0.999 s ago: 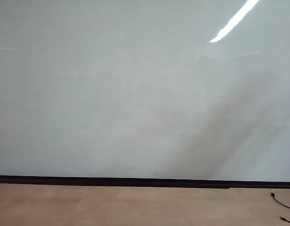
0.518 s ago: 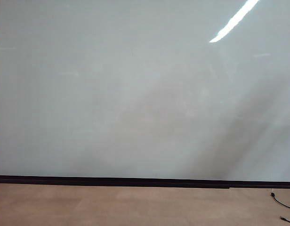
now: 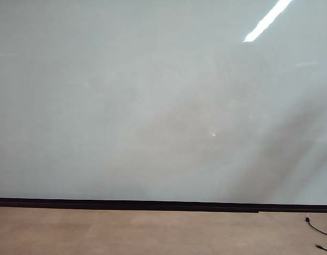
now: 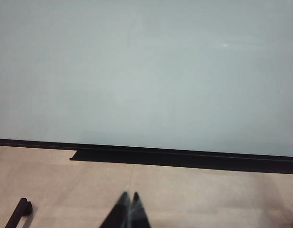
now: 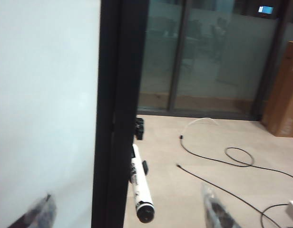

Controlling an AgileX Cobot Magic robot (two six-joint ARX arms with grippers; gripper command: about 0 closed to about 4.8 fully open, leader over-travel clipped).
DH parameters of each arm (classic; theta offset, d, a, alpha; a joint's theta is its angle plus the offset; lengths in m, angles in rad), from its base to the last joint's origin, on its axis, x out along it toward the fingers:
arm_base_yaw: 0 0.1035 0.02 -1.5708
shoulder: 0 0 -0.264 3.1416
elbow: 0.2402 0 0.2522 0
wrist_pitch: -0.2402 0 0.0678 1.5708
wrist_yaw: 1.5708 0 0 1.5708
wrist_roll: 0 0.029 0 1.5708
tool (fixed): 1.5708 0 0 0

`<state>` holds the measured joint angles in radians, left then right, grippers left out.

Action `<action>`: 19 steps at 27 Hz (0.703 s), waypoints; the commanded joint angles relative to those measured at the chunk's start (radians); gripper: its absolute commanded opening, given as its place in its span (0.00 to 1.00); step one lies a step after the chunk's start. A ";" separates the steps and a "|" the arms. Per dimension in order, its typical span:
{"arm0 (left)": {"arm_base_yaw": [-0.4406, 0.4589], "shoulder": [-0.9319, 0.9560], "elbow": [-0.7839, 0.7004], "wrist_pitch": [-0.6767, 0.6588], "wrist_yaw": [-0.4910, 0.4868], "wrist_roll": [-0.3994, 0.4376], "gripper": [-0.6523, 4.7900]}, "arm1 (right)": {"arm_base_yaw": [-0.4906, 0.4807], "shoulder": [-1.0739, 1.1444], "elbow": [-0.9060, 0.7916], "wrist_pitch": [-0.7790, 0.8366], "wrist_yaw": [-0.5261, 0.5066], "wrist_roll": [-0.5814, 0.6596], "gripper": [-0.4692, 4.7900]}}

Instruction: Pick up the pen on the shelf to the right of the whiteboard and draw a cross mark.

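Where it hangs beside the whiteboard (image 5: 42,95), pen (image 5: 140,185) lengthwise along the frame (butt toward the camera).

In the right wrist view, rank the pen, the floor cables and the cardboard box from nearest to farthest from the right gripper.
From the open right gripper:
1. Pen: between the fingers, beside the whiteboard frame.
2. Floor cables: on the floor beyond the pen.
3. Cardboard box: far side, near the glass wall.
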<state>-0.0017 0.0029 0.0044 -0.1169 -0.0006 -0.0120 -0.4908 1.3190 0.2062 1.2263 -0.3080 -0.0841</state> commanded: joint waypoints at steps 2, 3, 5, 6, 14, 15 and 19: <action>0.000 0.000 0.002 0.005 0.004 0.004 0.11 | -0.001 0.089 0.048 0.080 -0.037 0.005 0.85; 0.000 0.000 0.002 0.005 0.004 0.004 0.11 | -0.001 0.110 0.060 0.087 -0.045 0.005 0.85; 0.000 0.000 0.002 0.005 0.004 0.004 0.11 | -0.004 0.171 0.097 0.095 -0.082 0.005 0.85; 0.000 0.000 0.002 0.005 0.004 0.004 0.11 | -0.014 0.213 0.121 0.103 -0.115 0.005 0.85; 0.000 0.000 0.002 0.005 0.004 0.004 0.11 | -0.042 0.377 0.187 0.176 -0.157 0.025 0.85; 0.000 0.000 0.002 0.005 0.004 0.004 0.11 | -0.047 0.396 0.199 0.178 -0.167 0.029 0.85; 0.000 0.000 0.002 0.005 0.004 0.004 0.11 | -0.047 0.459 0.245 0.183 -0.195 0.039 0.85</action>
<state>-0.0017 0.0029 0.0040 -0.1173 -0.0002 -0.0120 -0.5388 1.7645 0.4309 1.3865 -0.4770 -0.0578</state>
